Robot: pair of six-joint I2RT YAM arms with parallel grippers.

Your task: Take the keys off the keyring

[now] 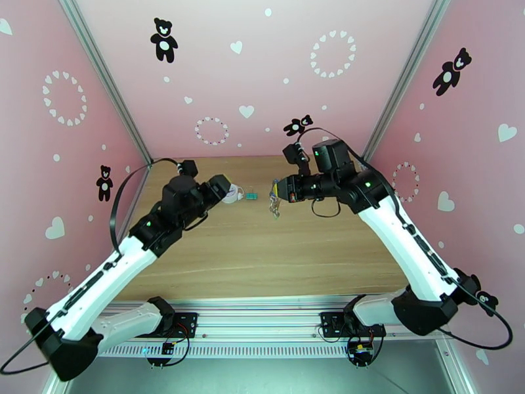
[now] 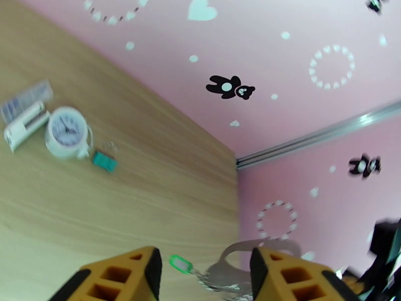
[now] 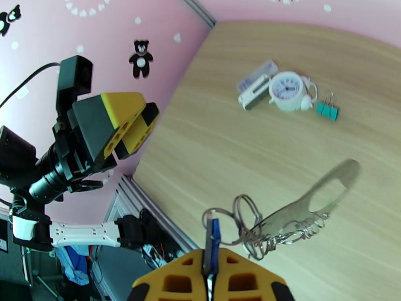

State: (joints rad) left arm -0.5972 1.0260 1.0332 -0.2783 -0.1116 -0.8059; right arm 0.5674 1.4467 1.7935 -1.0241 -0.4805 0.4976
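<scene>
The right gripper [image 3: 211,261] is cut off by the bottom of its wrist view, but its two yellow fingers are plainly pressed together on the blue-headed key [image 3: 214,236], which stands on edge between them. From that key hang the metal rings and the keyring [image 3: 293,209]: a grey strap with a chain coiled along it, the far end of the strap blurred. From above, the bundle dangles under the right gripper over the middle of the bench [image 1: 262,257], nearer the far edge. It seems to hang free of the wood, though the overhead view is too small to be sure.

The green-headed key [image 2: 180,263] shows small and soft in the left wrist view, on the chain, framed between the left gripper [image 2: 204,266] fingers. Those fingers stand spread with nothing between them, and only their tips are in frame. From the right wrist, the left gripper is seen well apart from the keyring, out past the bench's left edge.

Toward the far left corner lie a round white clock [image 3: 288,90], a teal binder clip [image 3: 327,111] just beside it, and a white bar-shaped item [image 3: 253,94] that is hard to identify. They sit close together.

The near half of the pale wood bench is bare. Pink walls printed with bears and hearts close the left, right and far sides, and a metal rail runs along the near edge.
</scene>
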